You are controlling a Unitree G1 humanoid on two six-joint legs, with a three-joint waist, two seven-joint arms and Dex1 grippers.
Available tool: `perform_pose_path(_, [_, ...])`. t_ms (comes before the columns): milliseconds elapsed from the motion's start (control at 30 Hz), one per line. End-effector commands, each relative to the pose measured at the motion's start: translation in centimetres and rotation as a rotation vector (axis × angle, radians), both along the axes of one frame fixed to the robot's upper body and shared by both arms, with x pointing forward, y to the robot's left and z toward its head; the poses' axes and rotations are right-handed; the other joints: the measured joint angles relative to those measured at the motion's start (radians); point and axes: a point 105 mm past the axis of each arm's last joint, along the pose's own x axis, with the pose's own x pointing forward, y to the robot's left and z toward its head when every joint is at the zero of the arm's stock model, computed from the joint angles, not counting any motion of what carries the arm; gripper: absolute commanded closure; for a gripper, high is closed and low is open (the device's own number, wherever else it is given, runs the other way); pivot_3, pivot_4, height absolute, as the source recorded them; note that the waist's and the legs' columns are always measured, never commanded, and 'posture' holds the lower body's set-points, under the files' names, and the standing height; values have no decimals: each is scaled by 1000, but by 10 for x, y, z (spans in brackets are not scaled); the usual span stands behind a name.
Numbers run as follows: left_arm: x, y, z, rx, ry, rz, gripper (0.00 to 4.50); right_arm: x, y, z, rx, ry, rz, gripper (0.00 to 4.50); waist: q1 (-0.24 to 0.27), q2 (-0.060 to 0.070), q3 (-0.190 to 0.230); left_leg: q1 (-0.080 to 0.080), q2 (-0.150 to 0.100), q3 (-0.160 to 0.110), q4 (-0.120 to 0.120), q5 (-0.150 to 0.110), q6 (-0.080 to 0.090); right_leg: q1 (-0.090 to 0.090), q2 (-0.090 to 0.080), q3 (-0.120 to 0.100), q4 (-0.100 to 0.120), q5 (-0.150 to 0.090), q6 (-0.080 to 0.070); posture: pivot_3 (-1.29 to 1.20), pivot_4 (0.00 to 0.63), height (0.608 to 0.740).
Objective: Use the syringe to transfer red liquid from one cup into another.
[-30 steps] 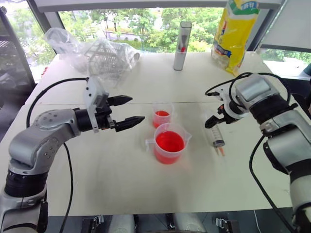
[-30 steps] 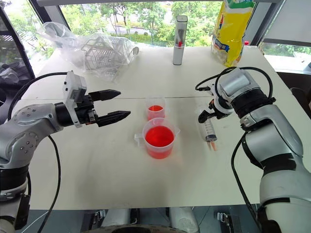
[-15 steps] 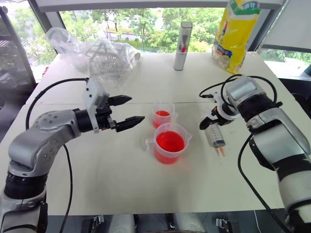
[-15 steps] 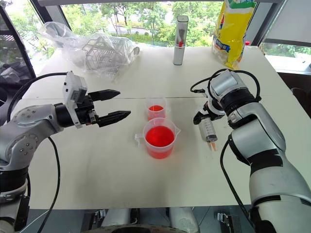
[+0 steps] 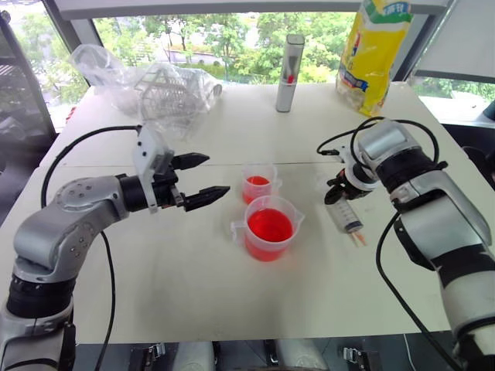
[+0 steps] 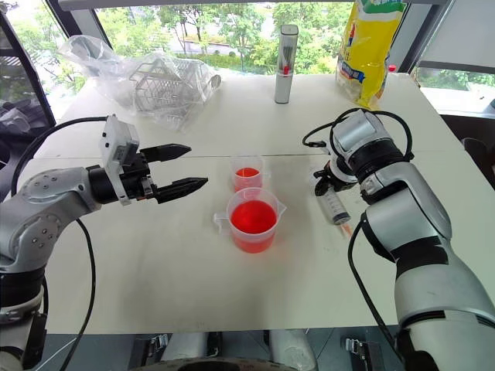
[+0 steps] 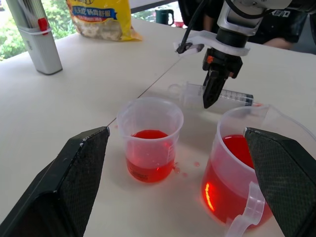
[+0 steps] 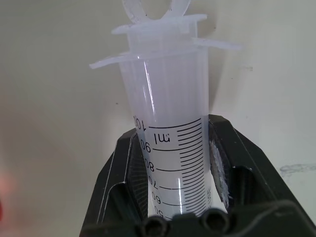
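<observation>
- The right gripper (image 6: 325, 182) has its 2 fingers clamped on the barrel of the syringe (image 6: 335, 207), which lies flat on the table (image 6: 155, 263) at 3 o'clock from the larger cup (image 6: 252, 220).
- The grip is near the flange end, so the tip could droop or swing on lifting.
- The smaller cup (image 6: 247, 173), at 12 o'clock of the larger, is light; a swinging tip could tip it and spill red liquid (image 6: 252, 217).
- The left gripper (image 6: 178, 168) hangs spread wide, holding nothing, at 9 o'clock.
</observation>
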Motion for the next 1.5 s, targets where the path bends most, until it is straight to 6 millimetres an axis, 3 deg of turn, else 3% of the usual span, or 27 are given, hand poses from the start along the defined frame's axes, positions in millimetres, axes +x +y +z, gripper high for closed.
perform_pose_path(33, [1,2,18,-12,-74,-5,0,17,7,61,116,-288,66,3174,1,0,0,0,0,0,0,0,0,0,0,0,0,0,0,0,150,740])
perform_pose_path(100, [3,2,24,-29,-86,-12,0,26,14,110,176,-632,169,3174,3,0,0,0,0,0,0,0,0,0,0,0,0,0,0,0,150,740])
perform_pose_path(167, [6,1,29,-44,-95,-24,0,16,19,147,231,-876,247,3174,5,0,0,-1,0,-1,-1,0,0,1,0,-2,-1,0,0,0,150,740])
perform_pose_path(267, [10,-2,36,-56,-109,-56,0,-6,32,181,280,-1164,364,3174,4,0,0,0,0,-2,-1,0,0,1,0,-2,-1,0,0,0,150,740])
perform_pose_path(400, [16,-7,50,-78,-124,-108,0,-43,54,199,384,-1362,531,3174,1,0,0,1,0,-1,0,0,0,2,0,-2,0,0,0,0,150,740])
perform_pose_path(467, [19,-11,60,-98,-135,-146,0,-74,73,192,468,-1376,725,3174,2,0,0,1,0,-1,0,0,0,2,0,-2,1,0,0,0,150,740])
perform_pose_path(567, [21,-17,72,-104,-155,-199,0,-101,86,180,635,-1314,813,3174,1,0,0,1,0,-1,0,0,0,3,1,-3,0,0,1,0,150,740])
perform_pose_path(700, [22,-21,79,-97,-170,-242,0,-120,92,174,777,-1267,847,3174,2,0,0,2,0,-1,1,0,0,3,0,-3,1,0,0,0,150,740])
perform_pose_path(833, [20,-29,88,-88,-181,-315,0,-133,102,148,870,-1171,864,3174,3,-1,-1,2,0,-2,1,0,0,4,0,-3,1,0,0,0,150,740])
perform_pose_path(1000, [15,-38,91,-76,-175,-382,0,-138,112,118,898,-1086,878,3174,0,-1,0,2,0,-2,1,0,0,4,1,-2,1,0,0,0,150,740])
perform_pose_path(1133, [8,-44,89,-65,-159,-429,0,-128,119,92,877,-1057,860,3174,1,-1,-1,3,0,-2,1,0,0,4,2,-2,1,0,0,0,150,740])
perform_pose_path(1500, [-10,-50,81,-34,-106,-509,0,-119,124,61,816,-1056,872,3174,2,-1,-1,2,0,-2,2,0,0,4,2,-2,1,0,1,0,150,740])
